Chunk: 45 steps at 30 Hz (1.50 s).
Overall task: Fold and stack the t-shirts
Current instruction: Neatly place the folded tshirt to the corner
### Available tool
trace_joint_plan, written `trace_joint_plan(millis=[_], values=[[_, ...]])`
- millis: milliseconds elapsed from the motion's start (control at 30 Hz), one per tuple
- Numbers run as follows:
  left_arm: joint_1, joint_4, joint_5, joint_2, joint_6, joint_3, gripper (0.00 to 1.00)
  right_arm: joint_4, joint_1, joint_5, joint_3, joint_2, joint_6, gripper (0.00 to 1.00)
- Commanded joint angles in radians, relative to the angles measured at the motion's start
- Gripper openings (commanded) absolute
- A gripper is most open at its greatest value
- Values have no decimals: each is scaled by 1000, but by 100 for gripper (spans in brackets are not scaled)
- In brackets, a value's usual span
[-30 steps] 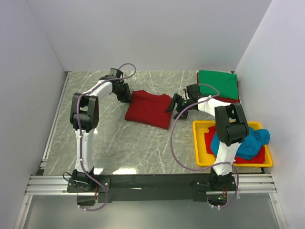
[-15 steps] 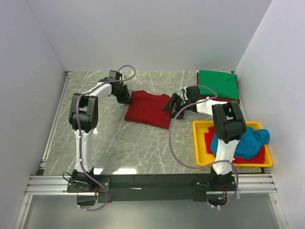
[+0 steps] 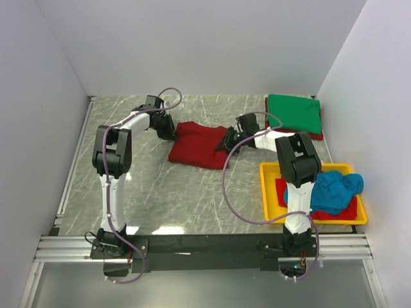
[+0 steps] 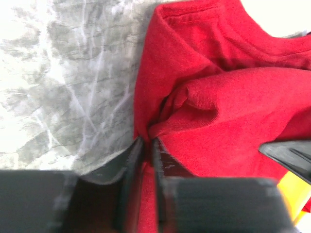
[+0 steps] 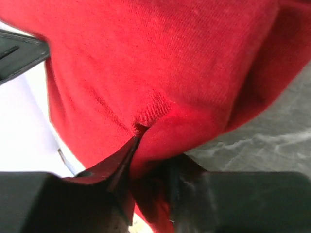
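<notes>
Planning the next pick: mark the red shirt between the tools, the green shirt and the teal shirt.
red shirt (image 3: 199, 147): top view, middle of its flat cloth.
green shirt (image 3: 294, 112): top view, centre of the folded top.
teal shirt (image 3: 334, 191): top view, middle of the crumpled heap.

Bright, even light — wrist foregrounds blurred

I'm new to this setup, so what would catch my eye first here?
The left gripper and right gripper pinch opposite edges of a red shirt mid-table. A folded green shirt lies at the far right, and a blue shirt is heaped in the yellow tray near right.
</notes>
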Motion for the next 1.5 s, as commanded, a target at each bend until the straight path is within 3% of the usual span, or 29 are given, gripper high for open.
trace_joint_plan(millis=[0, 33, 67, 100, 167, 367, 633, 900, 1200, 1467], values=[[-1, -34, -15, -11, 5, -23, 24, -90, 8, 153, 43, -2, -45, 26], [0, -38, -15, -14, 0, -20, 30, -107, 8, 168, 54, -8, -58, 22], [0, -40, -17, -22, -4, -15, 41, -146, 6, 187, 78, -14, -81, 8], [1, -48, -18, -25, -9, -4, 46, -171, 6, 222, 95, -19, -93, 1], [3, -57, -28, -38, -14, 6, 57, -250, 6, 257, 156, -28, -139, 0], [16, -60, -46, -98, -17, -1, 68, -502, 3, 395, 387, 15, -288, 0], [24, -22, -43, -174, -29, -81, 71, -777, 3, 631, 664, 113, -470, 0], [41, -22, -80, -223, -24, -165, 71, -917, -17, 913, 876, 197, -562, 0], [59, -31, -136, -275, -24, -253, 71, -851, -38, 1130, 884, 179, -653, 0], [67, 4, -146, -319, -81, -348, 71, -796, -75, 1237, 1012, 229, -753, 0]])
